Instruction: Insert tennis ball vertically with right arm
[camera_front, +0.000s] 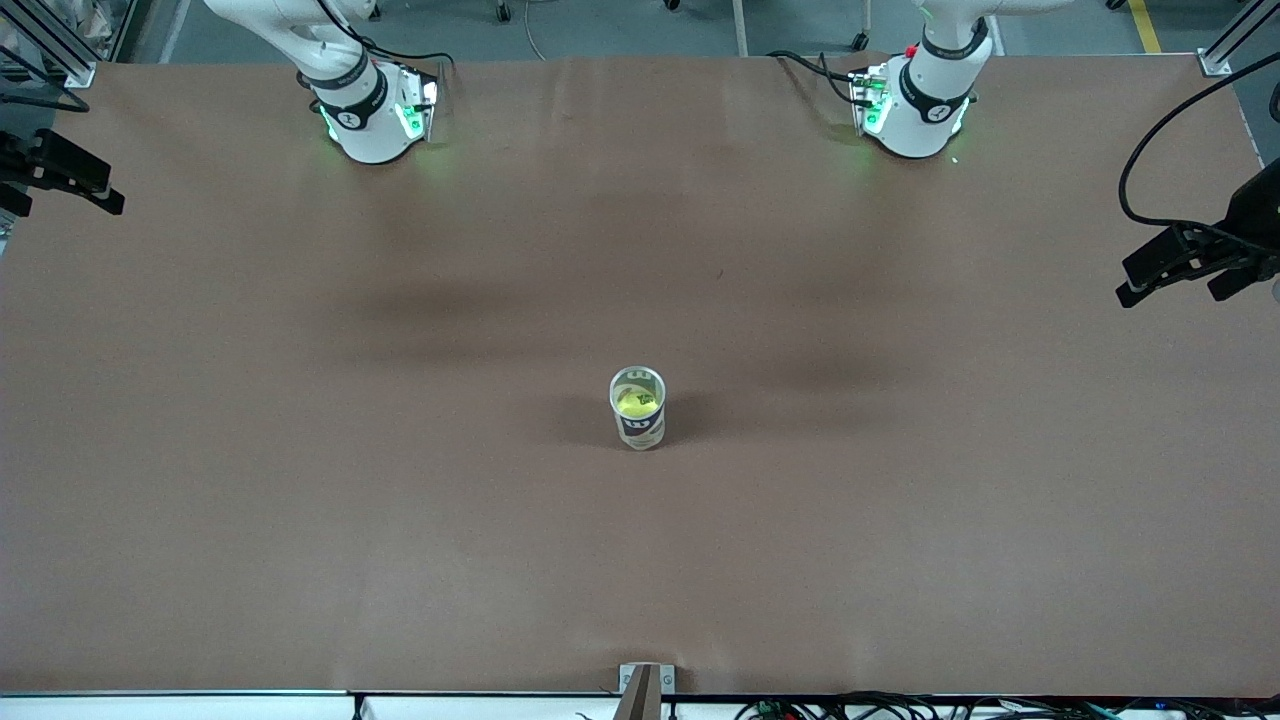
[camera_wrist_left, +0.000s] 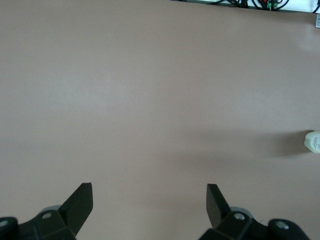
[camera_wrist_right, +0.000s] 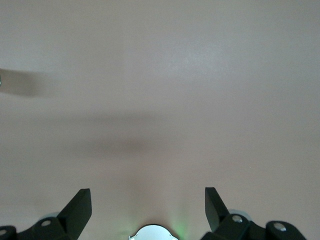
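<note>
Near the middle of the surface the can stands upright, ball already inside. Both the left claw and right claw are open and empty, waiting; nothing seems left.

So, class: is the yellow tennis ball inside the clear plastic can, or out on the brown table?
Inside. The yellow tennis ball shows through the open top of the upright clear plastic can.
</note>
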